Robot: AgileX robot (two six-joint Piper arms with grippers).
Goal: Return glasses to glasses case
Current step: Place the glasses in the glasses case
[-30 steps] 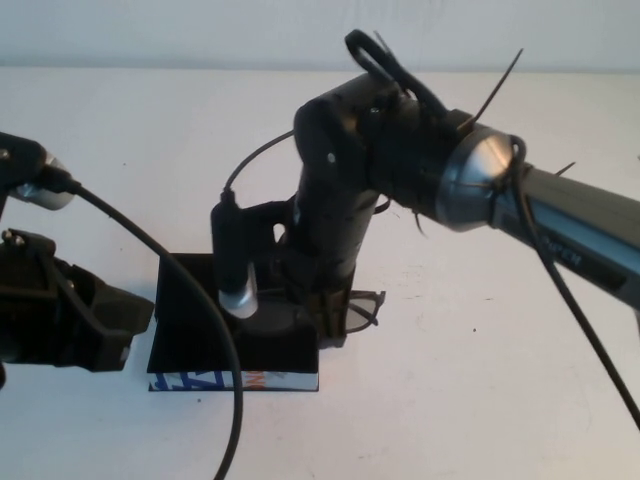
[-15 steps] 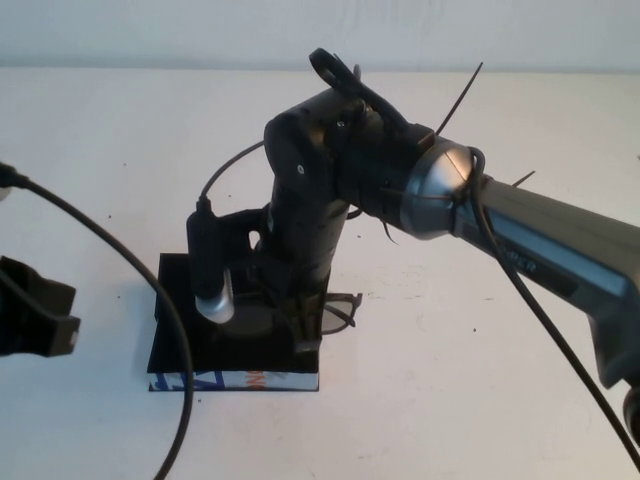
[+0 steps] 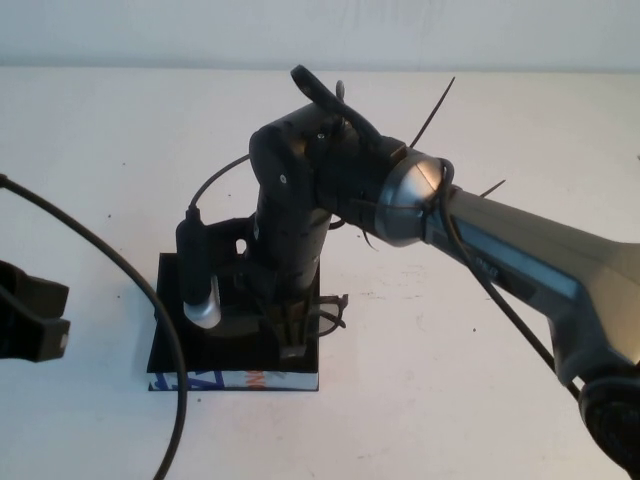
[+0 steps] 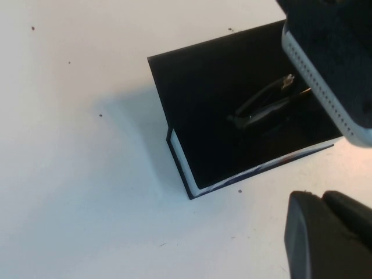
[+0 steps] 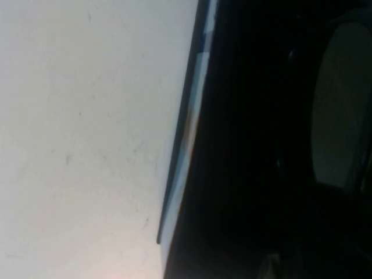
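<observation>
High view, right arm: reaches in from the right and bends down over the glasses case, which sits on the white table.
High view, right gripper: low over the right half of the case, its jaws nearly together on the glasses.
High view, glasses: mostly hidden behind the gripper; one thin dark part sticks out past the right edge of the case.
High view, case: black, with its white printed side facing the camera.
High view, left gripper: at the left edge of the table, well apart from the case; only a dark block of it shows, so I cannot tell whether it is open or closed.
Left wrist view, case: open black box with a white side wall, on the table.
Left wrist view, glasses: thin dark frame lying over the black inside of the case.
Right wrist view, case: its white edge runs beside the table.
Right wrist view, glasses: a greyish oval, probably one lens, against the dark inside.
</observation>
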